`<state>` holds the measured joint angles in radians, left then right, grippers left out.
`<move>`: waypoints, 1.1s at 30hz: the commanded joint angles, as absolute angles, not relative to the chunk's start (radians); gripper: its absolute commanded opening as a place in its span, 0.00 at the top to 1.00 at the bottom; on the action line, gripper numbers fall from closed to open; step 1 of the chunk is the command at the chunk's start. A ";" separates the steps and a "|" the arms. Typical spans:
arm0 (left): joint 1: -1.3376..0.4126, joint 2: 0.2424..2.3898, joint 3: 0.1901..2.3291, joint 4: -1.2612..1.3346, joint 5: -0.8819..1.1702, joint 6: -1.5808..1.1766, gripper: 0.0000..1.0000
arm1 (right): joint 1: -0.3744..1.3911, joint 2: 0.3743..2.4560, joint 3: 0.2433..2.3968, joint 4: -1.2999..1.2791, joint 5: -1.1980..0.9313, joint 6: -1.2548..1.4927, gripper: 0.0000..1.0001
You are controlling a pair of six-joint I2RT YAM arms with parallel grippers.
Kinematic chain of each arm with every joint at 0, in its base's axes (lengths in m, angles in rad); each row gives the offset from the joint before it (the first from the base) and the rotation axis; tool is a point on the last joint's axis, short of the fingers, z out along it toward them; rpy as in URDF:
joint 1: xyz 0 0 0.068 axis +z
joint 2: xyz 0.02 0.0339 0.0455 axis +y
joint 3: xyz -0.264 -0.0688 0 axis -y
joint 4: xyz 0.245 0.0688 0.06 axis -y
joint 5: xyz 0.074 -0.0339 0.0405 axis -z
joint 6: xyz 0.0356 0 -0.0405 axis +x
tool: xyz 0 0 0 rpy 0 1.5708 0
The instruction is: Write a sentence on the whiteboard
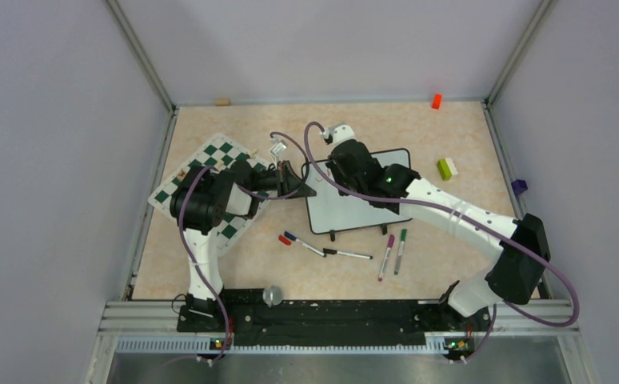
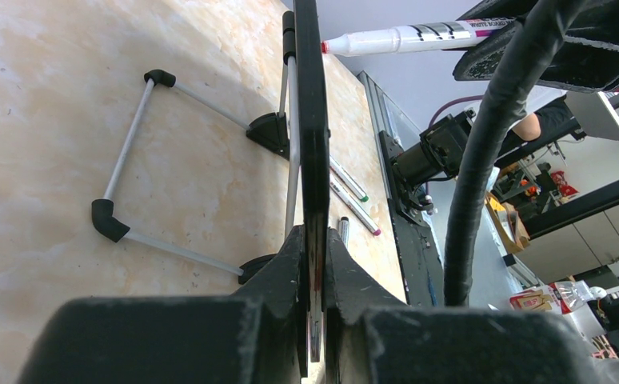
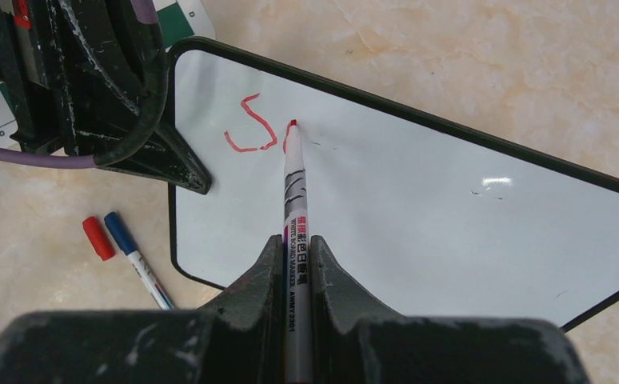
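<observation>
Whiteboard [image 1: 354, 210]: you have it near the middle of the bench [image 1: 450, 128], raised on a wire stand with black feet [image 2: 106, 220]. Its white face shows in the overhead view.
Left tool [image 2: 316, 240]: pressed together on the whiteboard's left edge, pinching the thin black frame between both fingers.
Right tool [image 3: 294, 248]: over the whiteboard's far left part, pinching a red marker [image 3: 293, 180] by the barrel with the tip pointing away from the wrist.
Red marker: you can see its tip touching the whiteboard's face, just right of the lettering.
Lettering [image 3: 250, 128]: a red "S" and the start of a second stroke at the marker tip. It sits in the whiteboard corner nearest your left tool.
Blue-capped marker [image 3: 134, 254]: on the bench just outside the whiteboard's near left corner, with a loose red cap [image 3: 97, 238] beside it.
Black-capped marker [image 1: 348, 255]: on the bench just in front of the whiteboard's near edge.
Purple marker [image 1: 387, 256] and green marker [image 1: 401, 250]: side by side, off the whiteboard's near right corner.
Chess mat [image 1: 218, 152]: left of the whiteboard, partly under your left arm.
Green-and-white block [image 1: 447, 168]: right of the whiteboard, apart from it.
Orange block [image 1: 436, 101]: well beyond the whiteboard's far right corner, by the back wall.
</observation>
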<state>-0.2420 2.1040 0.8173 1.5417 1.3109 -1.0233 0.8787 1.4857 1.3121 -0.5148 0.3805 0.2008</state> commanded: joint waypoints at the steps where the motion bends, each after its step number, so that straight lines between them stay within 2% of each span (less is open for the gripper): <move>1: -0.248 2.094 0.825 1.620 1.381 -1.049 1.00 | 0.854 1.458 1.321 -0.532 0.424 0.191 1.00; 23: -0.247 2.092 0.823 1.620 1.382 -1.048 1.00 | 0.853 1.410 1.255 -0.561 0.354 0.215 1.00; 33: -0.248 2.093 0.825 1.620 1.382 -1.048 1.00 | 0.851 1.454 1.299 -0.552 0.411 0.201 1.00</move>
